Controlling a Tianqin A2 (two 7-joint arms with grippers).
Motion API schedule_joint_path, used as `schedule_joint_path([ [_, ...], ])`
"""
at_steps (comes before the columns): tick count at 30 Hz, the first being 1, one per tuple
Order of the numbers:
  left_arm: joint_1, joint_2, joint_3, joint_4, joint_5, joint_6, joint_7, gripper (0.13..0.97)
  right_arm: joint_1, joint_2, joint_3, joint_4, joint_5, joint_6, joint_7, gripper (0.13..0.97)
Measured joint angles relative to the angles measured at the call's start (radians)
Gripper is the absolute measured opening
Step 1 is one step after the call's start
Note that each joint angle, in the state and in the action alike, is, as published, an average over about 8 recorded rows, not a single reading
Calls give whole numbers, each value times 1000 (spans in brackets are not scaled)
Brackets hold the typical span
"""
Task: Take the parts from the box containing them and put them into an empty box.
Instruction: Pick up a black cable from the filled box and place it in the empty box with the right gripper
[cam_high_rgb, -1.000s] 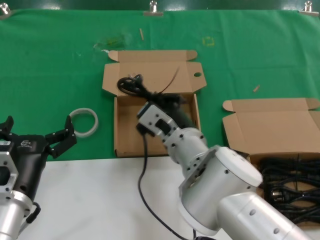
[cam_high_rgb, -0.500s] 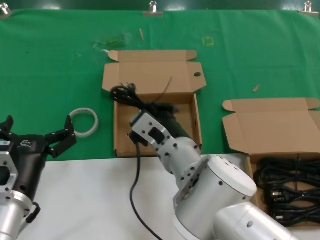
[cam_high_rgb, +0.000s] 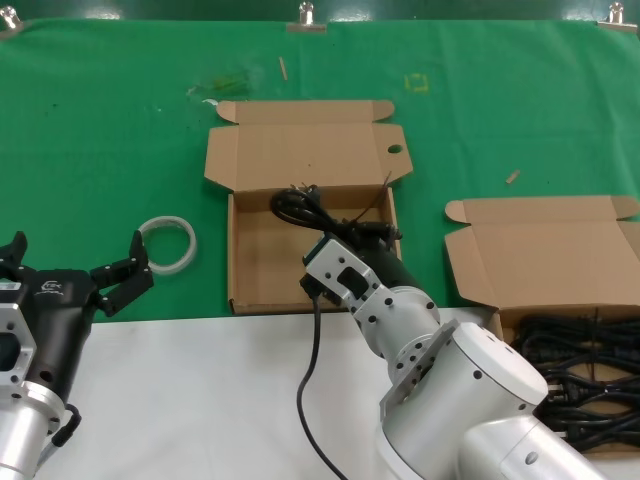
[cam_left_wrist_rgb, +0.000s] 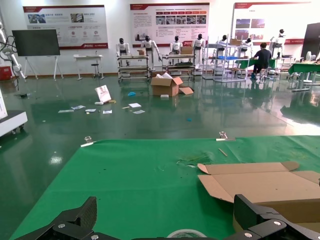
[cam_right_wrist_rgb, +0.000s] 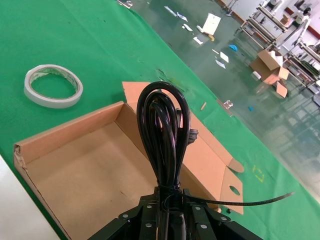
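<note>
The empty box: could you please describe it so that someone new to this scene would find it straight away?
On the green cloth, two open brown cardboard boxes sit ahead of the robot. The empty box is the middle one, beside the white tape ring, with the right claw holding a black cord over it. Unlike the other box, which holds cords, it has a small round hole in its lid corner.

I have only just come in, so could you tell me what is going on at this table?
The right hand is shut on a bundled black power cord and holds it over the empty box, the one with a small hole in its lid. The cord has not been let go. More cords lie in the other box on the robot's right. The left hand waits open beside a white ring.
</note>
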Motion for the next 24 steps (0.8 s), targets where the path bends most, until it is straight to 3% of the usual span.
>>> schedule_joint_path([
  [12, 0, 0, 0, 0, 0, 0, 0, 965, 8, 6, -16, -3, 0, -15, 28, 216],
  [24, 0, 0, 0, 0, 0, 0, 0, 965, 23, 6, -51, -7, 0, -38, 154, 231],
])
